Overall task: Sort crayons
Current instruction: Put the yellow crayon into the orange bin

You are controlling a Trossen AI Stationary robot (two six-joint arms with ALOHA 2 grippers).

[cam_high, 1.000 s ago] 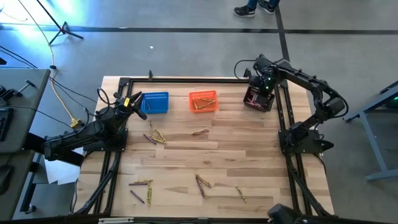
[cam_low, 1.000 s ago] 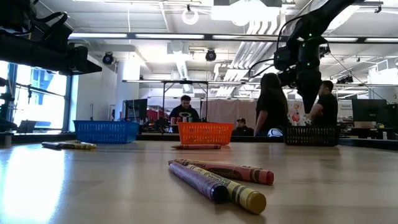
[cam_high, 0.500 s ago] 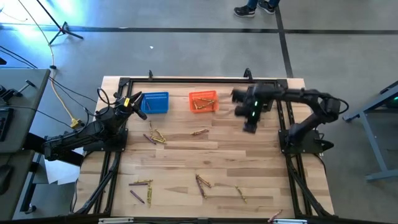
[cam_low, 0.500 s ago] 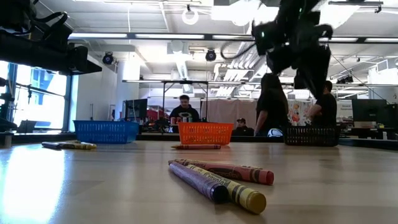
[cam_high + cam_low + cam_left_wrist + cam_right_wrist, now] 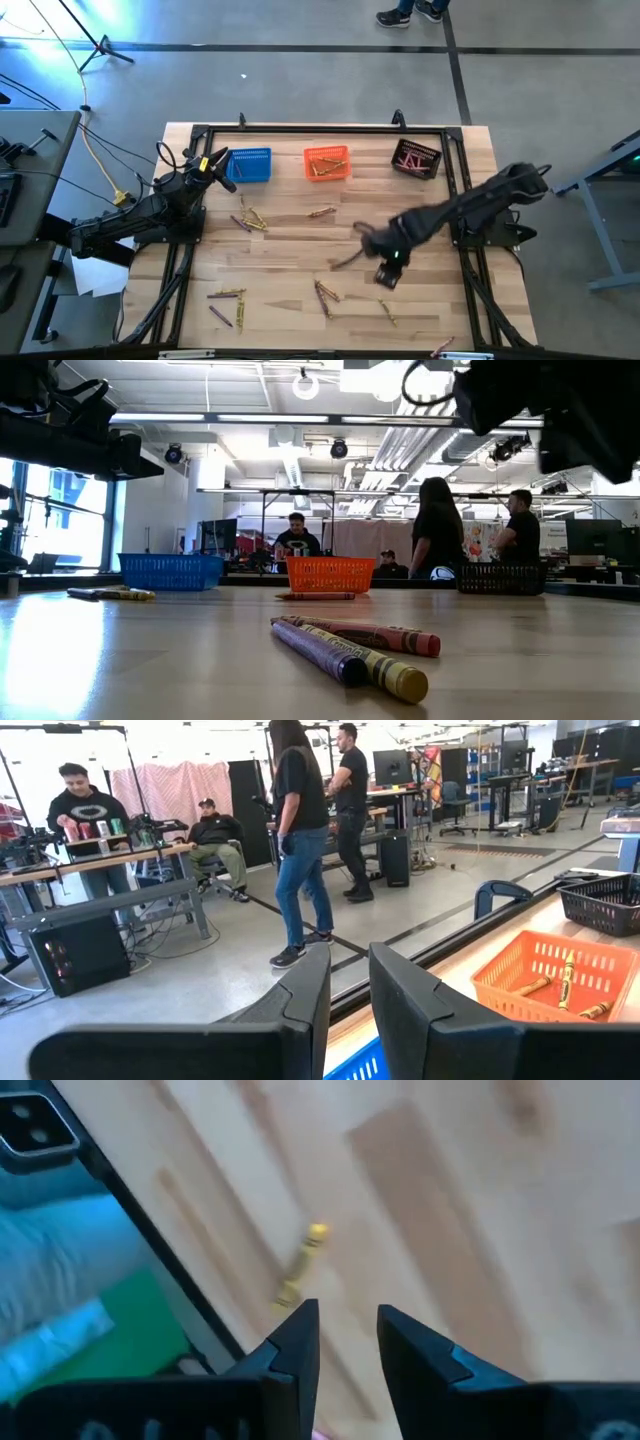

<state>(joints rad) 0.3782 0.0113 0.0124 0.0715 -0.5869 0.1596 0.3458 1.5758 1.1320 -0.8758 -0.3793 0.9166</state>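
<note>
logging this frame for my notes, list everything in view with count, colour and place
baskets: three at the far edge; blue, orange, black
crayons in baskets: yellow ones in orange; reddish ones in black
loose crayons: many, yellow, reddish, purple, scattered over the table
people: several, in the room behind
left end effector: beside the blue basket, slightly open, empty
right end effector: over mid-table, slightly open, empty

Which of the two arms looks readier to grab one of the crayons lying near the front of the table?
The right one. Its pincer hangs over mid-table, close to the front crayons, open and empty. The left pincer waits by the blue basket.
</note>
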